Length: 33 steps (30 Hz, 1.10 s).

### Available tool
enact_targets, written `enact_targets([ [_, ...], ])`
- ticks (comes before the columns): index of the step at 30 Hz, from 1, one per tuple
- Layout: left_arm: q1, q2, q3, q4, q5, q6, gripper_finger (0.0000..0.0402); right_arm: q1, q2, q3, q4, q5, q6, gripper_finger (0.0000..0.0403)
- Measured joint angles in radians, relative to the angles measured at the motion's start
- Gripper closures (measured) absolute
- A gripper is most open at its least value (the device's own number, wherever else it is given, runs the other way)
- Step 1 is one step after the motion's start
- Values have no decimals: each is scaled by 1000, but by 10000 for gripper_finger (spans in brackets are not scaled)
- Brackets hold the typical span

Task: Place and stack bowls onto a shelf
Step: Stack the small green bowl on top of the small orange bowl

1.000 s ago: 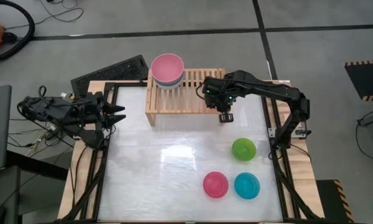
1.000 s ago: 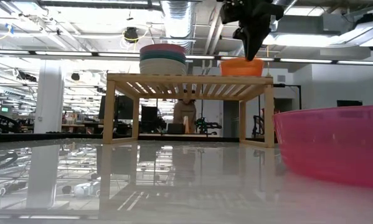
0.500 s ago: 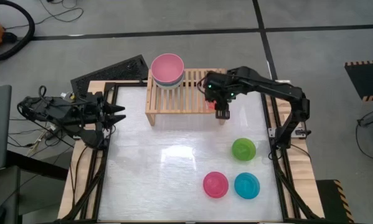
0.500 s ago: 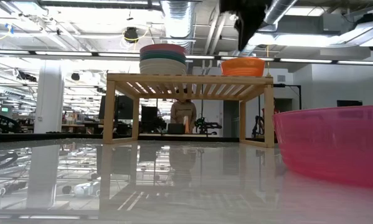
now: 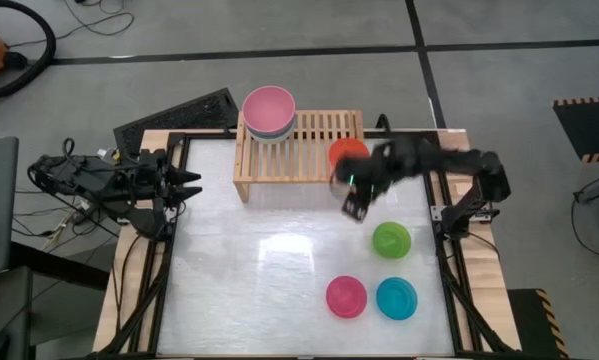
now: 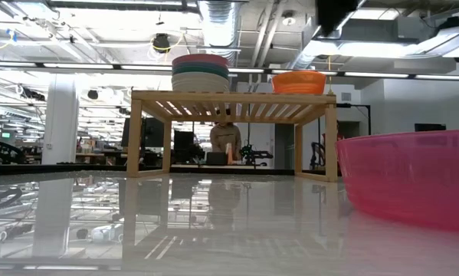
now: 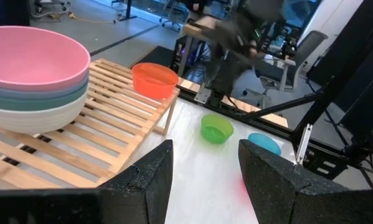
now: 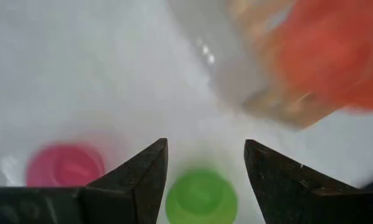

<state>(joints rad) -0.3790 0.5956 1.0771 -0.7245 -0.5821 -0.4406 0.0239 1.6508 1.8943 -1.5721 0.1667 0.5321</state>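
Observation:
The light-wood shelf (image 5: 314, 135) stands at the table's far edge. On its left end sits a stack of larger bowls (image 5: 269, 110), pink on top. The small orange bowl (image 5: 347, 153) rests base down on the shelf's right end (image 6: 298, 81). The green bowl (image 5: 391, 239), magenta bowl (image 5: 346, 296) and cyan bowl (image 5: 396, 298) stand on the table at the near right. My right gripper (image 5: 354, 205) hangs open over the table, just in front of the shelf and above the green bowl (image 8: 202, 196). My left gripper (image 5: 184, 183) waits open at the table's left edge.
A dark ribbed mat (image 5: 179, 112) lies beyond the table's far left corner. Bare white tabletop (image 5: 259, 270) stretches across the middle and near left. Between the stack and the orange bowl the shelf's slats (image 7: 105, 124) are bare.
My right gripper has opened and let go of the orange bowl, which stays on the shelf's right end. The gripper has then risen and drawn back toward the table's near edge, away from the shelf.

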Motion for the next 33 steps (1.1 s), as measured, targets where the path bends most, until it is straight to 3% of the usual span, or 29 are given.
enact_targets([
  [7, 0, 0, 0, -5, 0, -1, 235, 130, 0, -289, 31, -66, 167, 161],
  [15, 0, 0, 0, -4, 0, -1, 235, 167, -94, -588, 292, -186, 281, 152],
  [20, 0, 0, 0, -4, 0, -13, 235, 180, -171, -770, 400, -202, 383, 152],
  [27, 0, 0, 0, -4, 0, -27, 235, 232, -213, -942, 644, -230, 470, 152],
  [33, 0, 0, 0, -3, -7, -27, 235, 243, -188, -1036, 674, -226, 483, 152],
])
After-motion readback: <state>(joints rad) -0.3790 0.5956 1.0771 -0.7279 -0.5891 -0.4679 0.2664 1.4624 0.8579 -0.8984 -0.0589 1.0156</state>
